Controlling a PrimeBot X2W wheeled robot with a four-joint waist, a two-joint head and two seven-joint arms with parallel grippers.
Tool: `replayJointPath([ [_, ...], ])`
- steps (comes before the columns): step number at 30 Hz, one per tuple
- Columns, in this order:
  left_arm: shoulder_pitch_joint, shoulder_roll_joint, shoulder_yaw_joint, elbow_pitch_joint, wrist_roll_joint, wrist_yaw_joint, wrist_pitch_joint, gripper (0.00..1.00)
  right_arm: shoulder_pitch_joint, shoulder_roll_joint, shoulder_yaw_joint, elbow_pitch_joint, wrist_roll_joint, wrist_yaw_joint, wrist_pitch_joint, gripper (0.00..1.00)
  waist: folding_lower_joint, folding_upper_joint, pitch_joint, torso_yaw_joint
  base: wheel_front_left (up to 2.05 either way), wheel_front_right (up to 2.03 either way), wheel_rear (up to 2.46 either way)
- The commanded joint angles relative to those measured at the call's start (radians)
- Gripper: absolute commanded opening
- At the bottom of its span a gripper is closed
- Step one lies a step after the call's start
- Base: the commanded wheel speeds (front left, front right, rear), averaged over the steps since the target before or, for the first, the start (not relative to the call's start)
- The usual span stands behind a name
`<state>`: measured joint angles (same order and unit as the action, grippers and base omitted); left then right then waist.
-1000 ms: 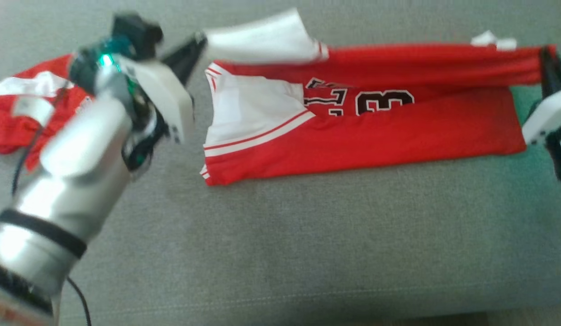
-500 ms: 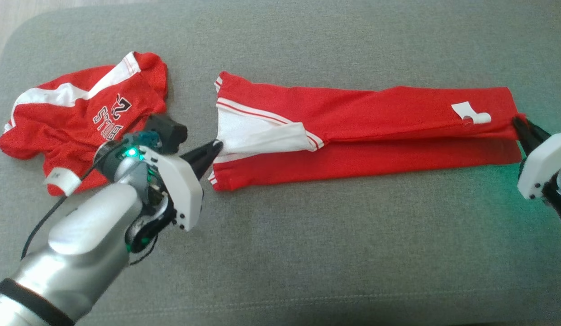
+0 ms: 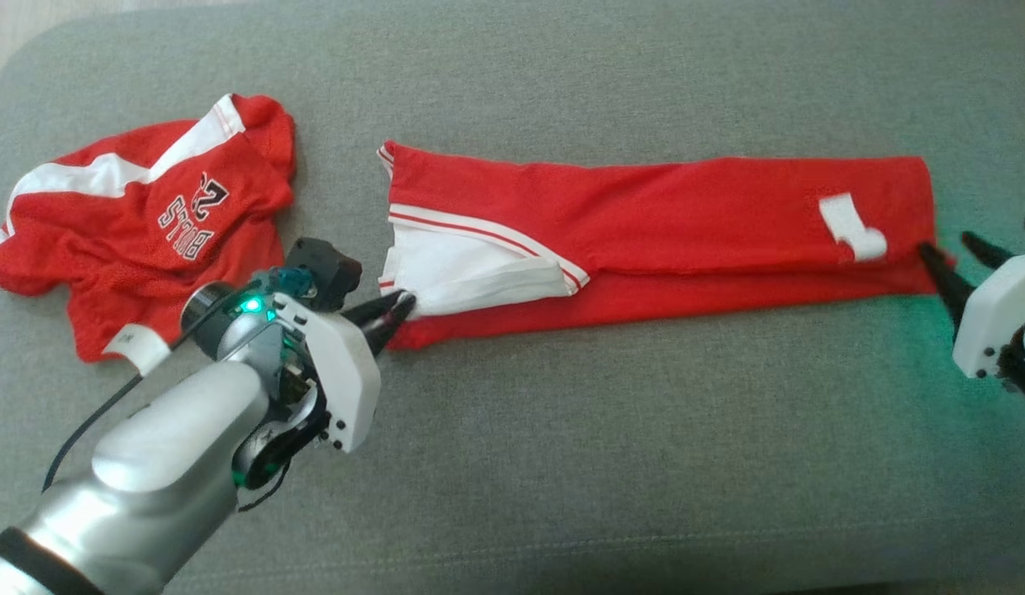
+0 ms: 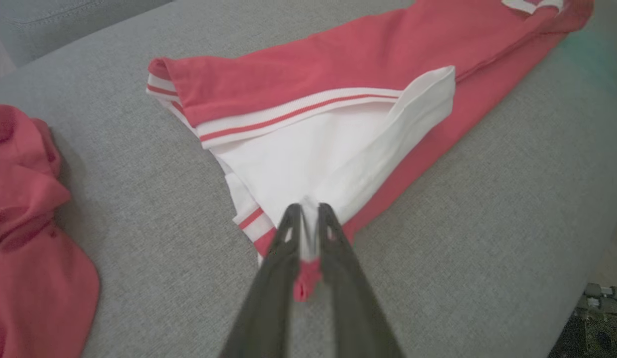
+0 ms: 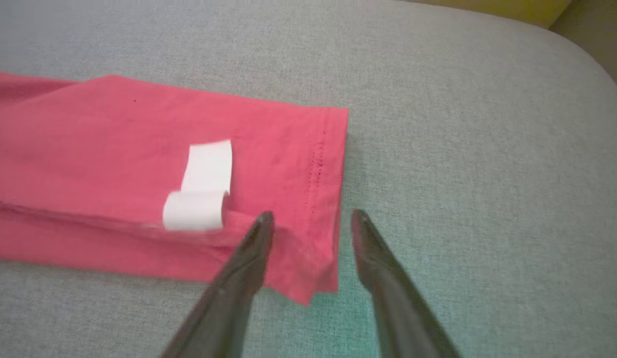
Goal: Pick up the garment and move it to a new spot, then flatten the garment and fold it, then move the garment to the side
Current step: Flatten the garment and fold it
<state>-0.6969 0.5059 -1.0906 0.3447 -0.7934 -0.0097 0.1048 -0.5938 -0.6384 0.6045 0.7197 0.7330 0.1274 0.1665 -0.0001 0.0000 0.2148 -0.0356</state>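
Left fingers clamp the folded garment's corner; right fingers spread, holding nothing.
Garment lies folded lengthwise across the grey cushion, its white-trimmed left corner pinched and its right hem corner under the spread right fingers. Looks light, limp, slippery; grab corners or hems, expect sag. Second jersey lies apart, far left.

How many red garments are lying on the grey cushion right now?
2. A crumpled red jersey lies at the robot's left; a folded red garment stretches across the middle, its near-left corner pinched by the left gripper. Anything beneath them would be hidden.
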Motion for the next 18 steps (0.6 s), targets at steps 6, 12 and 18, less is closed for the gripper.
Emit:
replayJointPath([
  [6,-0.009,0.016,0.056,-0.011,0.004,0.038,-0.059,1.0,0.024,-0.049,-0.037,-0.059,0.062,0.003,-0.04,1.0,0.0001,0.0,-0.022,-0.005,0.0,0.0,0.0],
  [12,0.006,-0.02,0.155,0.007,-0.04,0.109,-0.196,1.0,0.026,-0.024,-0.093,-0.119,0.051,0.003,-0.183,1.0,0.0001,0.0,-0.049,-0.008,0.0,0.0,0.0],
  [18,0.048,-0.068,0.321,0.004,-0.093,0.191,-0.355,1.0,0.054,0.063,-0.186,-0.167,-0.02,0.003,-0.37,1.0,0.0001,0.0,-0.069,-0.008,0.0,0.0,0.0],
])
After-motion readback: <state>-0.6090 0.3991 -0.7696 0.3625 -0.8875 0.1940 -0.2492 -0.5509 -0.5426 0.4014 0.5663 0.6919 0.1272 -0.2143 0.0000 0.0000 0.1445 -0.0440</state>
